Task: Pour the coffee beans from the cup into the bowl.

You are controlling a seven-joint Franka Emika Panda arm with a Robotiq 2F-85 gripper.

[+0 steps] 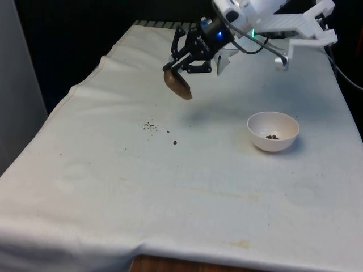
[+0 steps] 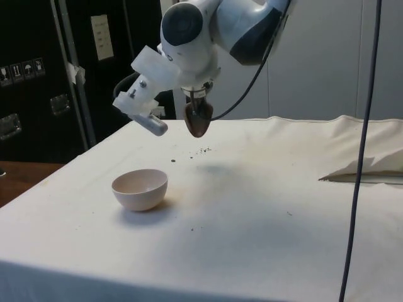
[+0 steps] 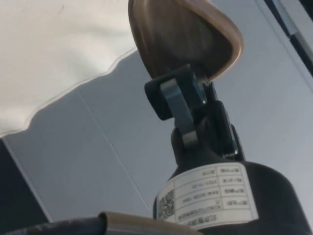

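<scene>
Brown and tipped on its side, the cup (image 1: 178, 85) is hanging clamped by its rim between the 2 fingers of the gripper (image 1: 180, 66), well above the cloth (image 1: 113, 187). Its inside is showing in the wrist view and looks empty. The bowl (image 1: 273, 131) is sitting well apart from the jaws, holding a few beans (image 1: 273, 136). Scattered beans (image 1: 151, 125) are lying below the jaws.

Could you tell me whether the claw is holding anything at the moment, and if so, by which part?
Yes: the claw holds the brown cup by its rim, one finger inside and one outside, tipped in the air away from the bowl.
</scene>
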